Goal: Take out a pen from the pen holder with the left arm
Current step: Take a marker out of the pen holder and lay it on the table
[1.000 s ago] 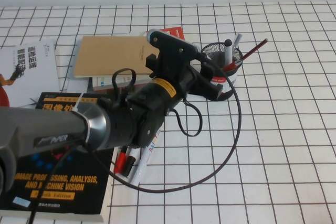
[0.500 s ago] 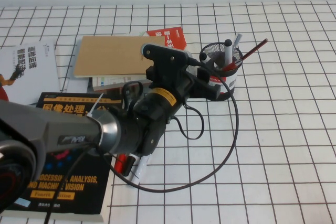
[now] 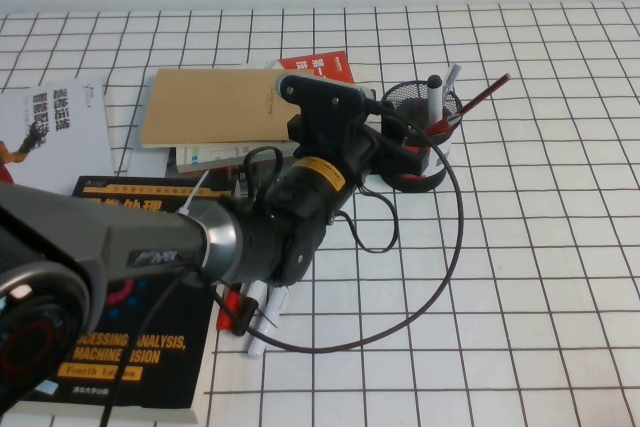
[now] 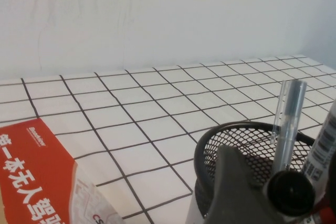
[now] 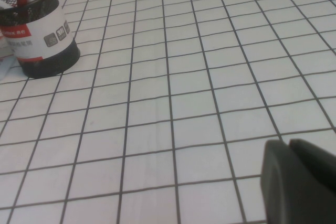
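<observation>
Several pens (image 3: 434, 97) stand in the black mesh pen holder (image 3: 410, 97), some upright and some leaning. The holder sits on the gridded table (image 3: 520, 297) just beside a pile of books (image 3: 215, 107). The left gripper (image 3: 415, 152) is at the holder's near rim, right up against the pens. Seen from its wrist, a black-capped pen (image 4: 291, 192) is closest to it, with a clear pen (image 4: 289, 114) behind. Whether it is open or has hold of a pen I cannot tell. The right gripper (image 5: 290, 148) hangs low over bare table, well apart from the holder, closed on nothing.
</observation>
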`<action>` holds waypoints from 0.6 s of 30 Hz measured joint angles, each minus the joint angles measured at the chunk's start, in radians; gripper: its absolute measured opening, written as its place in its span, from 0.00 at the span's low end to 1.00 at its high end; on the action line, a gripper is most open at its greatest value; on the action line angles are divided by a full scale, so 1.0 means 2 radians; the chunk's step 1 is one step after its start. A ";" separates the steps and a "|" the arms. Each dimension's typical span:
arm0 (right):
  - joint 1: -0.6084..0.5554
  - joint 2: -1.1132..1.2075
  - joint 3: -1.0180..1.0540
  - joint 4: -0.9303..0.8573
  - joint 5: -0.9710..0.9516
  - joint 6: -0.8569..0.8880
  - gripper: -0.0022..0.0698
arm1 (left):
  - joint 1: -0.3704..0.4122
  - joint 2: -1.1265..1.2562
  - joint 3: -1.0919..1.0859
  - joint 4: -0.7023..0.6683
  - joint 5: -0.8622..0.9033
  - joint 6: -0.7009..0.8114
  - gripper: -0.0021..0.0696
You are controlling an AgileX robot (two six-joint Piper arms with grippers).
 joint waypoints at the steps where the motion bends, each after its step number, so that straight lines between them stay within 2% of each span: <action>1: 0.000 0.000 0.000 0.000 0.000 0.000 0.01 | 0.000 0.001 -0.002 0.002 0.000 0.000 0.49; 9: 0.000 0.000 0.000 0.000 0.000 0.000 0.01 | 0.000 0.005 -0.004 0.007 0.005 0.000 0.37; 15: 0.000 0.000 0.000 0.000 0.000 0.000 0.01 | 0.000 0.005 -0.004 0.007 0.008 0.000 0.21; 18: 0.000 0.000 0.000 0.000 0.000 0.000 0.01 | 0.001 0.005 -0.008 0.008 0.010 -0.001 0.19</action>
